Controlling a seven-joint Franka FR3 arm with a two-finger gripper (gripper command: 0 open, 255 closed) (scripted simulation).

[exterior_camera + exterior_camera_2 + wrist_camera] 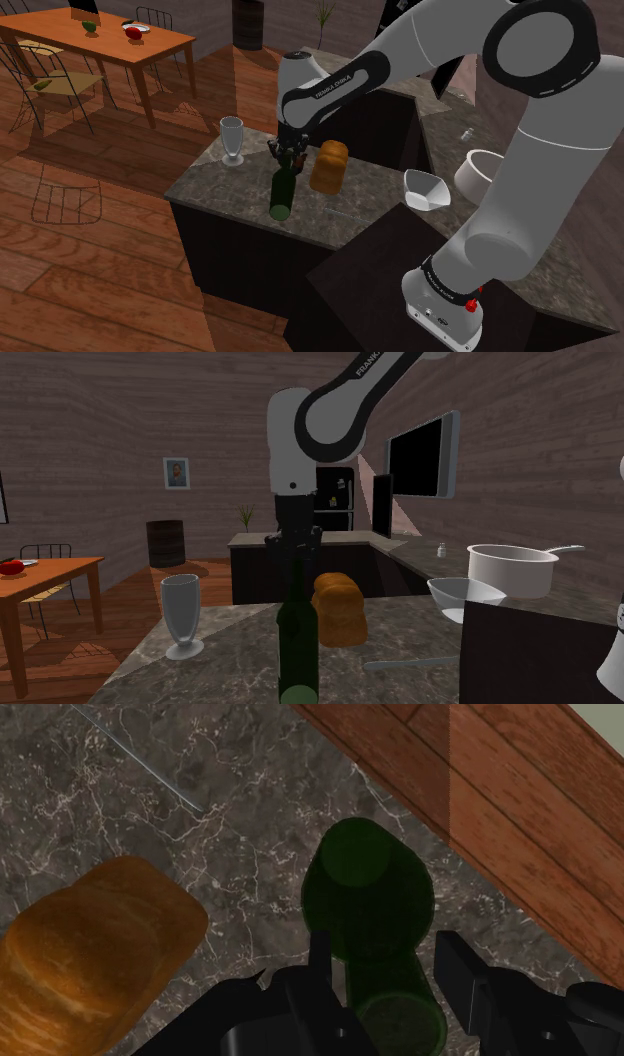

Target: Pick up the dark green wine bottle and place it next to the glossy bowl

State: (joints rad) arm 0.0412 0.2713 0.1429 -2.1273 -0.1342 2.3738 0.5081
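Straddling neck of upright dark green wine bottle (365,894), gripper (385,969) spread, slight gap either side, not clamped.

We see the dark green wine bottle (283,195) (298,642) (375,904) standing upright on the dark marbled counter (215,165), close to the counter's edge, its slim neck pointing straight up. In the shoulder view the glossy bowl (424,190) (462,595) sits at about three o'clock from it, well apart. We see the bowl white, open side up, with an angular rim.
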